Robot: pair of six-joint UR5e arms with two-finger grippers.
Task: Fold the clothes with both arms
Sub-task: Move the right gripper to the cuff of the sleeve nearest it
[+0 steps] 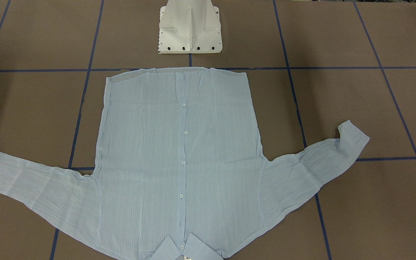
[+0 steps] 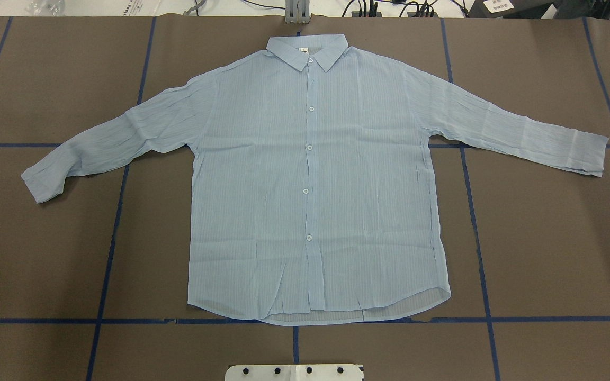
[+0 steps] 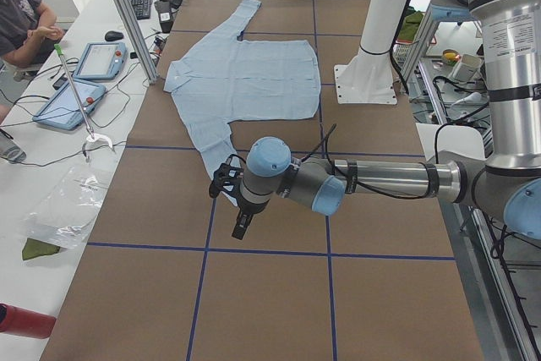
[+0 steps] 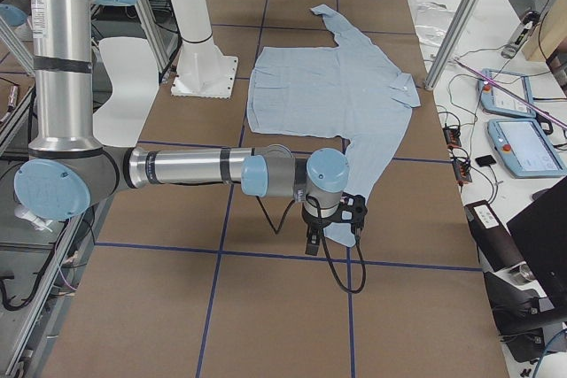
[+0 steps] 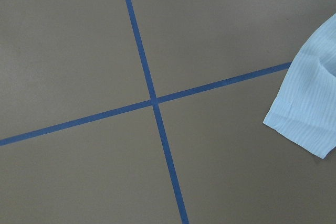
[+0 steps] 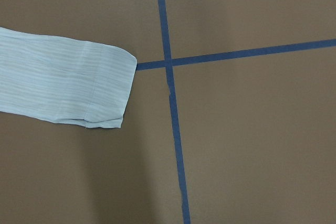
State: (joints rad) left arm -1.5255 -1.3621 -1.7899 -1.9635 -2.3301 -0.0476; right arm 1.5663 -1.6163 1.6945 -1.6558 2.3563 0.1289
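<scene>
The pale-blue striped shirt [image 2: 310, 185] lies flat and face up on the brown table, buttoned, collar away from the robot, both sleeves spread out to the sides [image 1: 182, 155]. My left gripper [image 3: 224, 183] hangs above the end of the near sleeve in the exterior left view; I cannot tell if it is open. My right gripper [image 4: 354, 210] hangs above the other sleeve's end in the exterior right view; I cannot tell its state either. The left wrist view shows one cuff [image 5: 307, 114] at its right edge. The right wrist view shows the other cuff [image 6: 105, 87]. No fingers show in the wrist views.
The white pedestal base [image 1: 190, 32] stands just behind the shirt's hem. Blue tape lines [image 2: 109, 254] grid the table. An operator [image 3: 21, 19] sits at a side bench with tablets [image 3: 93, 61]. Aluminium posts [image 4: 456, 24] stand at the table's far edge.
</scene>
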